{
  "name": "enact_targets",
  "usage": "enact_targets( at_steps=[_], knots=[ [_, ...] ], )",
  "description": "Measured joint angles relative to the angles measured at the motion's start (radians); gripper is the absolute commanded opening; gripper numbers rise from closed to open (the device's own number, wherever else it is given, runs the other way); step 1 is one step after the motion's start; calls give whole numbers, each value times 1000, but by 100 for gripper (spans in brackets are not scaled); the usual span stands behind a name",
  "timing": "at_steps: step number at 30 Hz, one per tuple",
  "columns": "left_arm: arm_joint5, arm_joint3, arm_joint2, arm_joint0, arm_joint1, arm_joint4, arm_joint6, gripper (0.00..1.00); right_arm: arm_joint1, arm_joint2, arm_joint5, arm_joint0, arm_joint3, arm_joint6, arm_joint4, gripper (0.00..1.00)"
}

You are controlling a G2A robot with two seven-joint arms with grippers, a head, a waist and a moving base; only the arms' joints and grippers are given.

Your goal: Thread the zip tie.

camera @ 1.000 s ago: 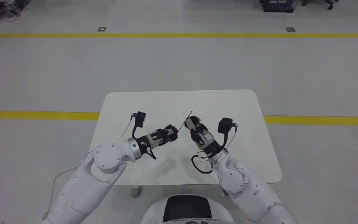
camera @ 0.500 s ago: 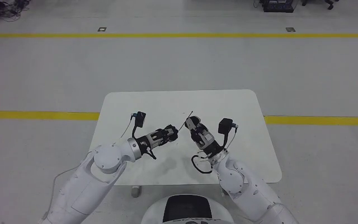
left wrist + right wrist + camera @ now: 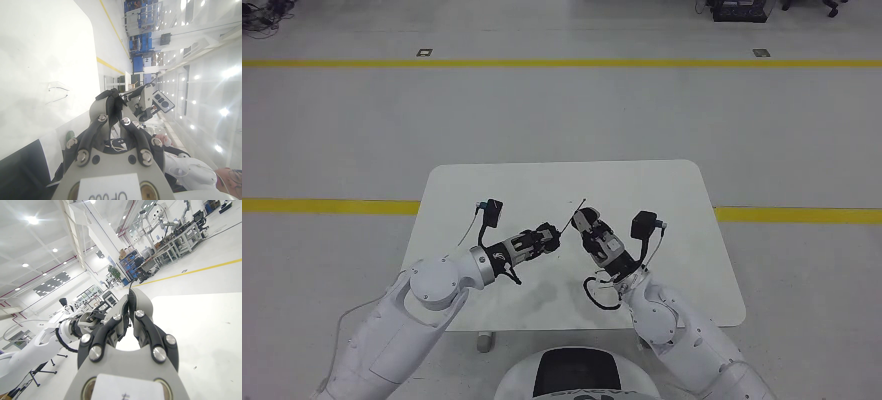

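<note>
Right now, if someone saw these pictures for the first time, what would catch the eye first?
First, the two arms meeting above the middle of the white round-cornered table, with the left gripper and the right gripper nearly tip to tip. Next, the thin black plastic zip tie pinched in the shut right gripper, its end sticking out past the gripper's tip, away from the robot.

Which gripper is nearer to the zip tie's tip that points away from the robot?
Right. The right gripper is shut on the zip tie just short of that tip; the left gripper sits farther off, by its other end.
</note>
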Motion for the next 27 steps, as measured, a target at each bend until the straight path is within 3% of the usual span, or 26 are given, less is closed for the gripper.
enact_targets(
  at_steps=[27],
  knots=[
    [0, 0, 0, 0, 0, 0, 0, 0, 16, -49, 0, 32, 1, 4, 36, 0]
  ],
)
